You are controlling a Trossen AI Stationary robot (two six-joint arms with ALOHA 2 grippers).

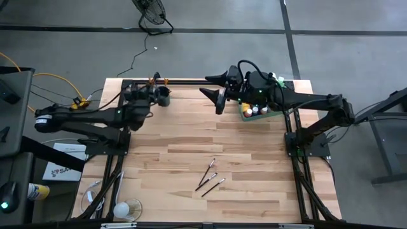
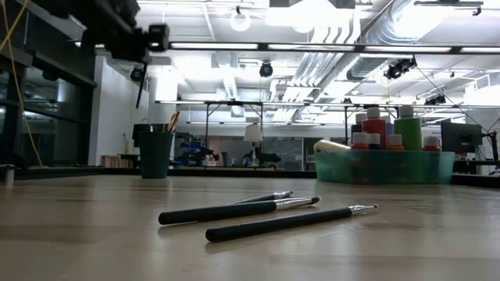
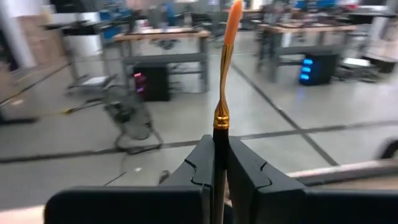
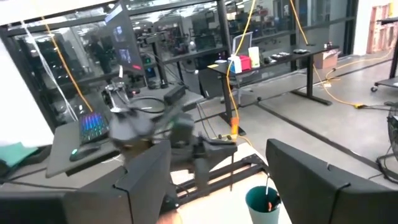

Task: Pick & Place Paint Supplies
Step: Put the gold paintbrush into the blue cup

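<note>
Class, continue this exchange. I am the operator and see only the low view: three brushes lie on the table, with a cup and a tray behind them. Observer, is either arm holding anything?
Observer: Yes. The left pincer is shut on a brush with orange bristles.
Operator: Where is that pincer?
Observer: From above, it is right beside the cup.
Operator: And the right pincer?
Observer: The right pincer is open with nothing in it. From above, it is between the cup and the tray.
</note>
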